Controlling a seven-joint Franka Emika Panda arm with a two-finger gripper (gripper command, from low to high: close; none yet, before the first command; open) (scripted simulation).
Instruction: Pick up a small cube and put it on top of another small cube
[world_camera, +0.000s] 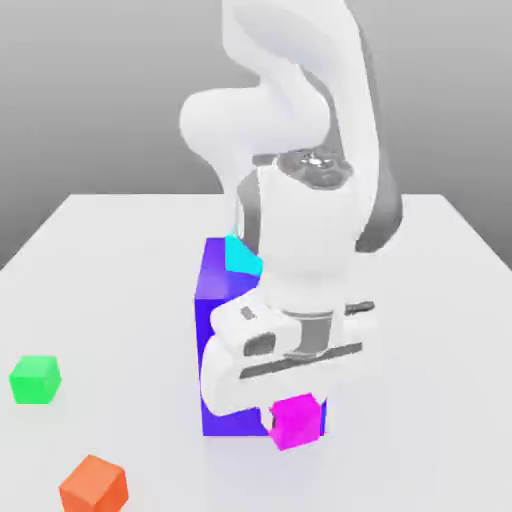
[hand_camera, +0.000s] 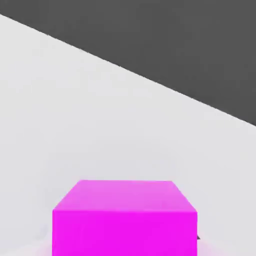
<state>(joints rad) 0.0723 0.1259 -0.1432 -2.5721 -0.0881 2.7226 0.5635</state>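
The small cube (world_camera: 297, 422) is bright magenta and is held above the table in front of a tall blue-violet block (world_camera: 214, 300). My gripper (world_camera: 296, 400) is down directly over it, shut on it, with the white hand covering its top edge. In the hand view the small cube (hand_camera: 125, 217) sits very close, with its top and one side face showing. A small cyan cube (world_camera: 242, 256) rests on top of the blue-violet block, just behind my arm.
A green cube (world_camera: 35, 380) lies on the white table (world_camera: 110, 280) at the exterior view's left. An orange cube (world_camera: 93, 485) lies nearer the front left corner. My arm stands over the table's middle.
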